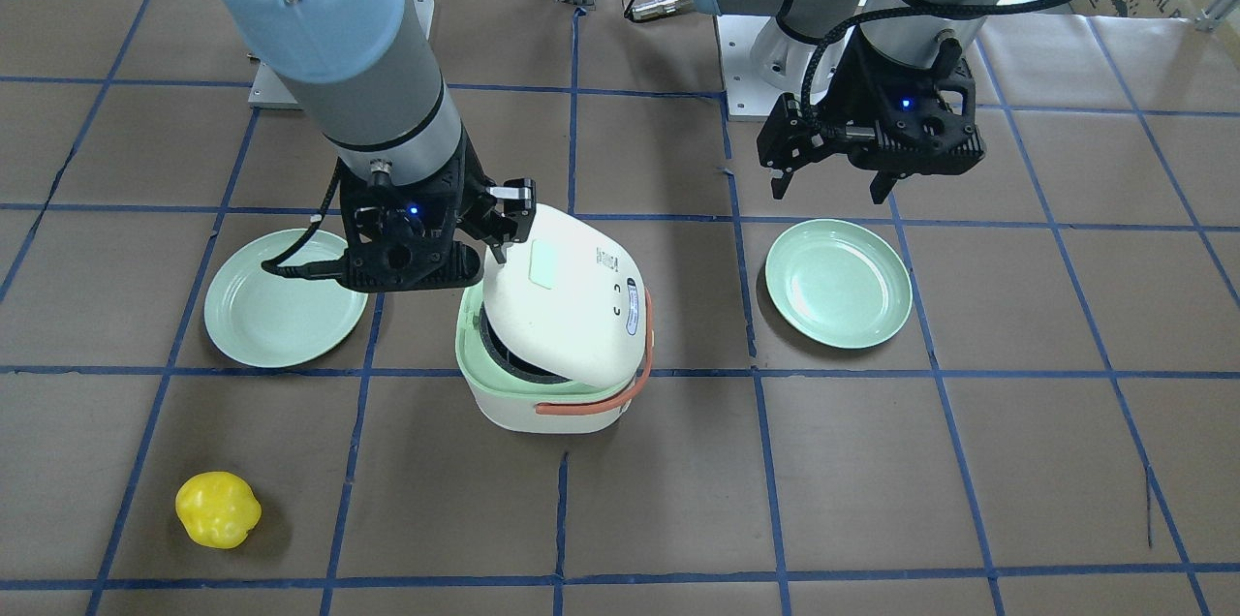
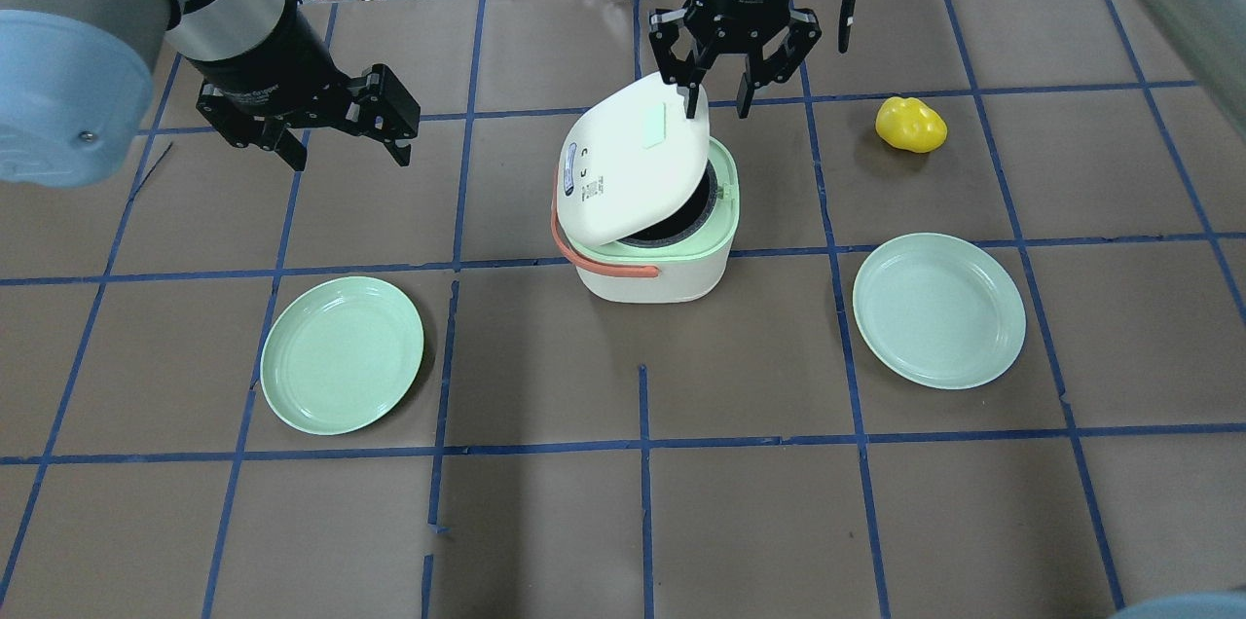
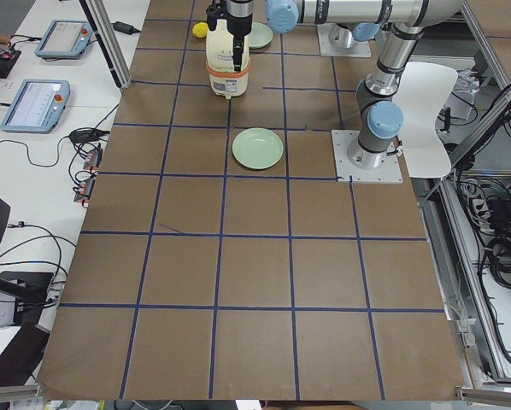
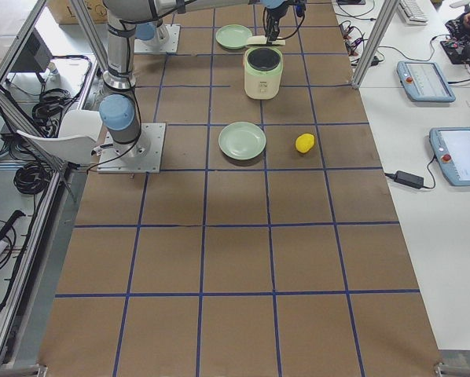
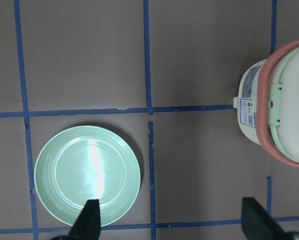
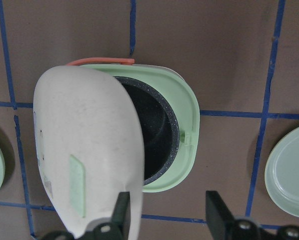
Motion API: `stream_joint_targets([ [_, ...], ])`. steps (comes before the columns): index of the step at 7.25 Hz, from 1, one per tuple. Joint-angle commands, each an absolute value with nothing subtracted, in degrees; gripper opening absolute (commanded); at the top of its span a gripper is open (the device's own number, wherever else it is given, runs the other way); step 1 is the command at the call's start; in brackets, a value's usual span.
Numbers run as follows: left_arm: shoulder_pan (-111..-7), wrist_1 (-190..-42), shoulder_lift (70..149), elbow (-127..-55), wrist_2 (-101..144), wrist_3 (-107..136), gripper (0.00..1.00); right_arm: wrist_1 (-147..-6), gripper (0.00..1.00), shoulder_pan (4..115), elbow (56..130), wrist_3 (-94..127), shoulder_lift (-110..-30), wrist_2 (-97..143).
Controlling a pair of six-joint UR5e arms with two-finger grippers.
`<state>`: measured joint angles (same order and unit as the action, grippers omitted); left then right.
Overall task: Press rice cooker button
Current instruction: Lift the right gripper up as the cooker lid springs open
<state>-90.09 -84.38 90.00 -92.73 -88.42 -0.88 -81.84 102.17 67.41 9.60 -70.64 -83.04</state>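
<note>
The white and pale-green rice cooker (image 1: 542, 403) (image 2: 647, 273) stands mid-table with an orange handle. Its lid (image 1: 572, 306) (image 2: 628, 171) is tilted up, showing the dark inner pot (image 6: 154, 130). A pale-green rectangular button (image 1: 542, 262) (image 2: 652, 126) (image 6: 77, 185) sits on the lid. My right gripper (image 1: 504, 229) (image 2: 717, 103) (image 6: 167, 215) is open at the lid's raised edge, one finger (image 6: 120, 210) against the lid. My left gripper (image 1: 833, 185) (image 2: 341, 137) (image 5: 172, 222) is open and empty, hovering apart from the cooker.
A green plate (image 2: 341, 353) (image 5: 87, 175) lies below my left gripper. A second green plate (image 2: 938, 309) (image 1: 284, 298) lies on my right side. A yellow toy pepper (image 2: 910, 125) (image 1: 218, 509) lies beyond the right plate. Blue tape lines grid the brown table.
</note>
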Motion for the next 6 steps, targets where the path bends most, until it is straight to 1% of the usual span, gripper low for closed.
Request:
stream_joint_targets([
  [1,-90.1,-84.4,90.0,-92.7,-88.4,-0.9,1.00,-79.0,1.00,101.1,64.0,9.1,-71.0,-83.3],
  [5,-90.1,-84.4,90.0,-92.7,-88.4,-0.9,1.00,-78.7,0.99,97.2,67.6,2.1,-72.6,-87.1],
  [6,-90.1,-84.4,90.0,-92.7,-88.4,-0.9,1.00,-78.7,0.97,95.7,68.7,-1.1,-73.8,-87.2],
])
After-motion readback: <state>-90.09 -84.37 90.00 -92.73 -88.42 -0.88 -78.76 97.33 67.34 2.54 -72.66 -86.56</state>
